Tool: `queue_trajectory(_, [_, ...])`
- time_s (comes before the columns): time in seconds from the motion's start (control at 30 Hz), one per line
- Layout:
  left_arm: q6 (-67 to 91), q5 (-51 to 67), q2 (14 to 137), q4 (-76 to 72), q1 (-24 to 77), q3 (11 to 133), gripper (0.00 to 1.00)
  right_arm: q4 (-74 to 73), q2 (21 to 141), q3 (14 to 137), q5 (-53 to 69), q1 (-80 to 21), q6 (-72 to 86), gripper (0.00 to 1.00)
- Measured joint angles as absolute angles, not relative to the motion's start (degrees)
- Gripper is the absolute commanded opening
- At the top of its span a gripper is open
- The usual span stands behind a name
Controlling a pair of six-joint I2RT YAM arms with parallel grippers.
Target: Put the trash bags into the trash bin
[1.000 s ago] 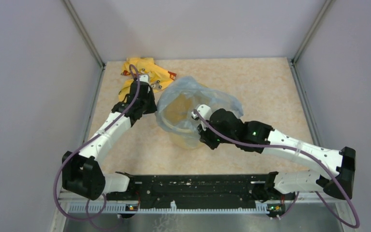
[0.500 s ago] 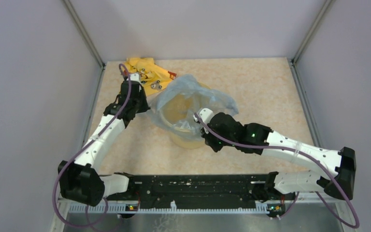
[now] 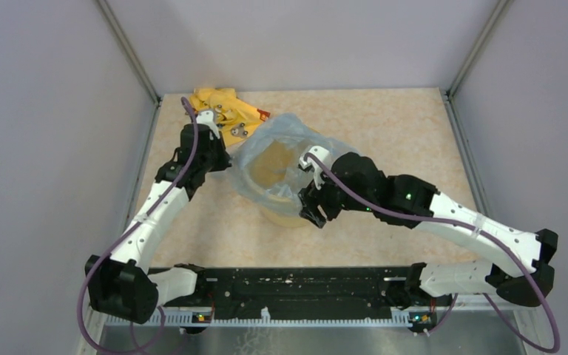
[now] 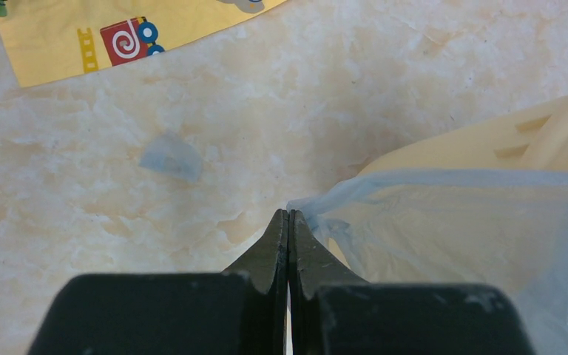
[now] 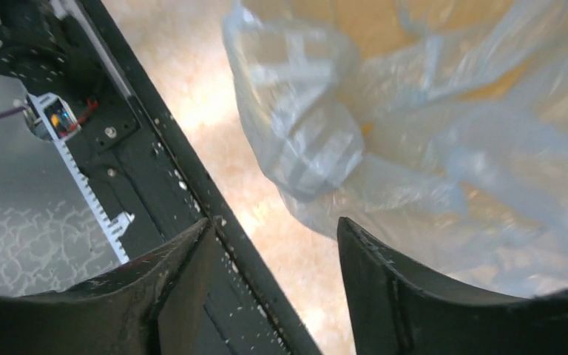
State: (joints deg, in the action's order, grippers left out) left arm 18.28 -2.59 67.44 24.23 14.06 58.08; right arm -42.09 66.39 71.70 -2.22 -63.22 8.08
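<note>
Left arm reaches far forward, its claw (image 4: 288,217) just left of the bin (image 3: 284,217) with jaws pressed flat together, pinching a corner of the bag (image 4: 451,237). Right arm bends in from the bin's right, claw (image 5: 274,222) at its near side, jaws wide apart.

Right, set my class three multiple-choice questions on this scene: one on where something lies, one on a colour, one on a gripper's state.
1. Where does the yellow cloth lie? A) far-left corner of the table B) near-right corner C) middle
2. What colour is the trash bag? A) black B) red C) translucent pale blue-grey
3. How is the right gripper? A) shut on the cloth B) open C) shut on the bag
Key: 1A, it lies at the far left in the top view; 2C, the trash bin shows through it; 3B, a wide gap parts its fingers.
</note>
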Motion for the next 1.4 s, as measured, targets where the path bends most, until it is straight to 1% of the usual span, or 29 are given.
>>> queue_trajectory(0.03, [18.28,-2.46,67.61,23.97,14.06,58.06,0.00,-42.13,66.41,73.47,-1.85,-63.22,7.62,0.70])
queue_trajectory(0.13, [18.28,-2.31,68.34,23.40,14.06,58.08,0.00,-42.39,67.07,78.06,-2.02,-63.22,6.26,0.74])
queue_trajectory(0.37, [18.33,-1.85,70.67,22.90,14.06,58.08,0.00,-42.85,75.00,92.05,-12.23,-63.18,0.82,0.75])
queue_trajectory(0.47, [18.33,-1.69,71.00,22.81,14.06,58.08,0.00,-42.41,78.70,97.25,-14.48,-62.46,-1.98,0.75])
queue_trajectory(0.57, [18.31,-1.67,71.00,22.65,14.06,58.08,0.00,-42.17,81.58,100.77,-14.20,-60.10,-4.01,0.74])
queue_trajectory(0.67, [18.31,-1.43,71.00,22.63,14.06,58.06,0.00,-41.80,84.55,103.79,-12.25,-54.96,-5.56,0.74])
queue_trajectory(0.8, [18.31,-1.23,71.00,22.59,14.06,58.08,0.00,-41.89,88.68,107.15,-8.49,-49.52,-7.05,0.68])
queue_trajectory(0.9, [18.31,-1.08,71.00,22.55,14.06,58.08,0.00,-42.59,91.90,109.75,-5.72,-47.90,-7.66,0.64])
queue_trajectory(1.0, [18.31,-1.06,71.02,22.46,14.06,58.08,0.00,-43.16,93.97,110.41,-3.44,-47.18,-7.97,0.59])
queue_trajectory(1.07, [18.31,-1.06,71.02,22.41,14.06,58.08,0.00,-43.40,94.78,110.39,-2.15,-46.92,-7.92,0.49])
queue_trajectory(1.2, [18.31,-0.89,71.05,22.31,14.06,58.08,0.00,-43.29,95.72,110.41,-0.27,-45.78,-7.49,0.22])
queue_trajectory(1.23, [18.31,-0.89,71.05,22.22,14.06,58.08,0.00,-43.22,95.83,110.41,-0.01,-45.28,-7.29,0.17])
queue_trajectory(1.37, [18.48,-0.25,71.22,21.58,14.06,58.08,0.00,-42.85,96.86,111.26,0.14,-42.96,-5.69,0.00])
queue_trajectory(1.4, [18.59,0.03,71.31,21.21,14.06,58.08,0.00,-42.85,97.36,111.94,0.12,-42.52,-5.26,0.00])
